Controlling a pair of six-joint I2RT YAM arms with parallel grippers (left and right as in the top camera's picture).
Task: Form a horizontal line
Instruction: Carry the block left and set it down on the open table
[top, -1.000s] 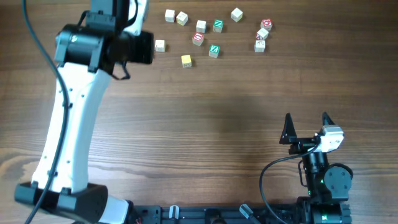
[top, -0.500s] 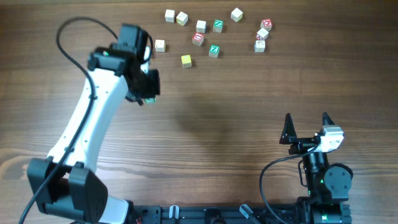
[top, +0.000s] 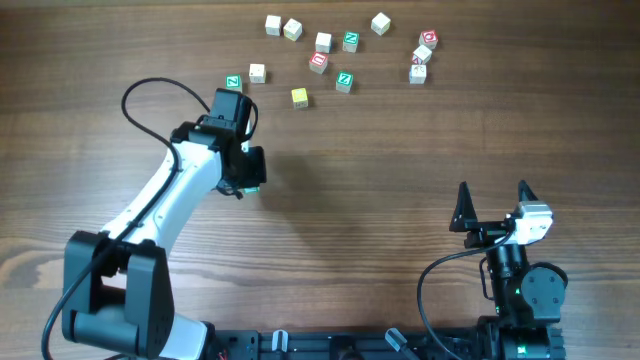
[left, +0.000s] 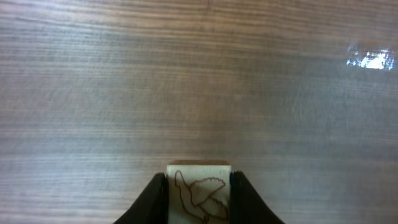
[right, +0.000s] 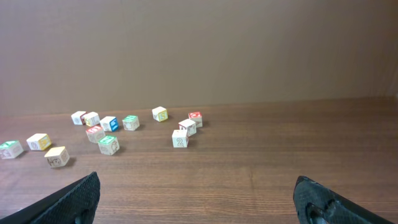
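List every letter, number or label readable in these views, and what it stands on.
"2": front of the pale wooden number cube, right wrist view.
"Z": top of the green-lettered wooden cube, overhead view.
Other cube faces: too small to read.
The pale wooden cube in the left fingers: brown drawing, no text.

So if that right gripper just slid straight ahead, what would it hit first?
Probably nothing: the open right gripper faces bare brown wooden table. The small pale wooden cube marked 2 sits slightly left of its line, though depth is hard to judge.
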